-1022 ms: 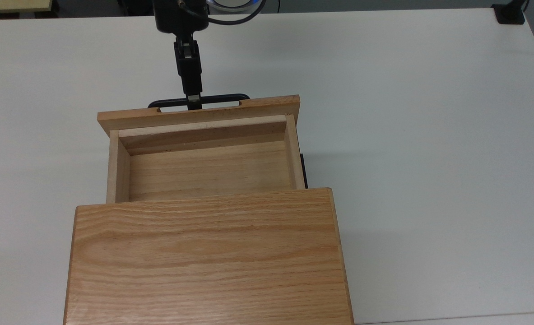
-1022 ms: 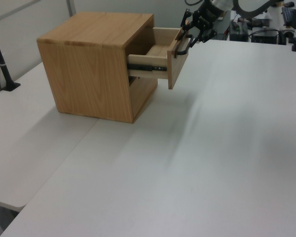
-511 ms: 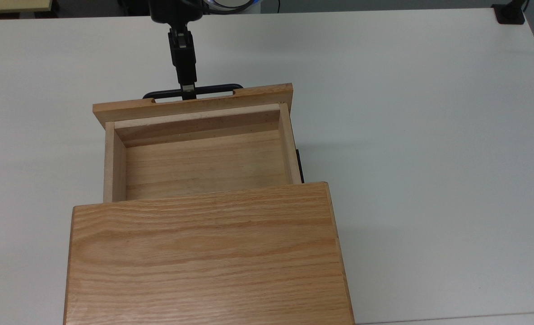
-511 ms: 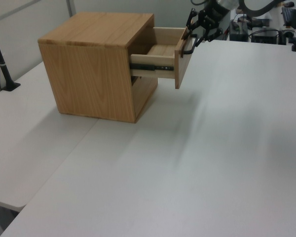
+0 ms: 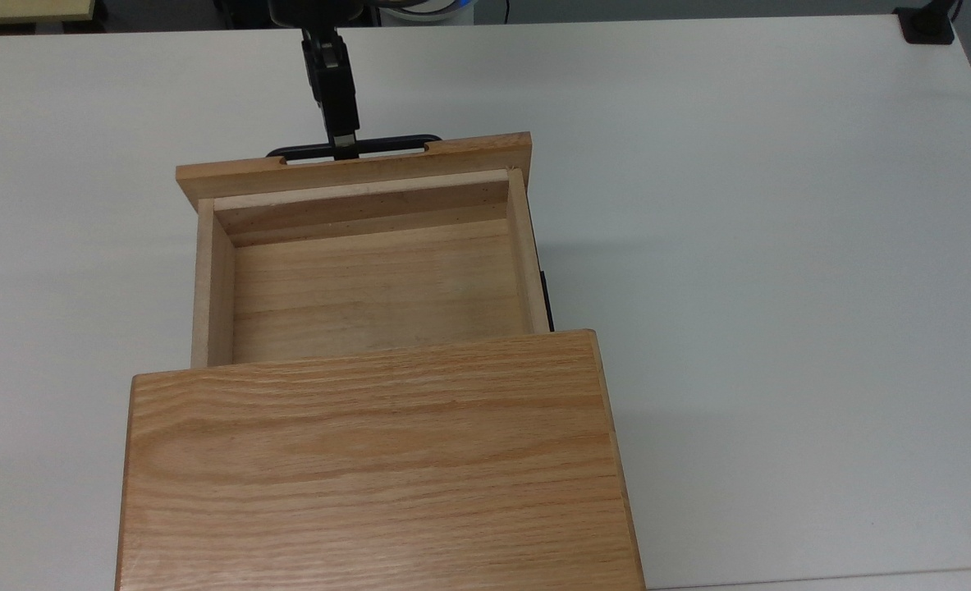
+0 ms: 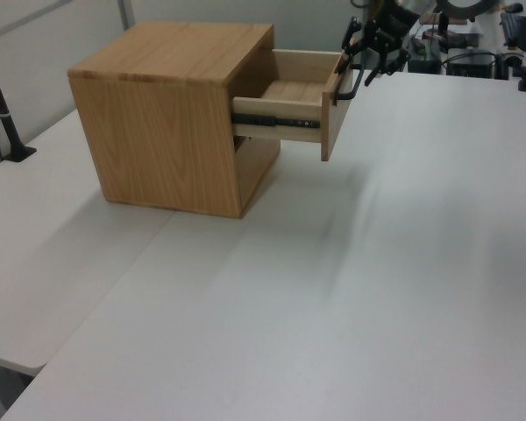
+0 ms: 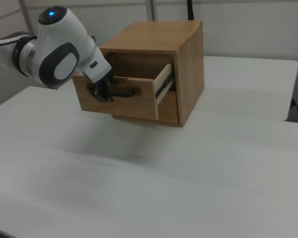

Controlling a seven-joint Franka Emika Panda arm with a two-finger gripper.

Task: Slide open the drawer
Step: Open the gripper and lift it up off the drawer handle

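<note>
Drawer (image 5: 370,279) far out, front toward top view's top, gripper (image 5: 343,153) opening around handle (image 5: 354,148).

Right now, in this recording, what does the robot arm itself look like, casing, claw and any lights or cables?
The rounded glossy white arm casing has dark grey joint covers and a small blue light at its top. The black claw is slim and boxy with a pale tip in the top view. A black cable loops beside its mount.
</note>
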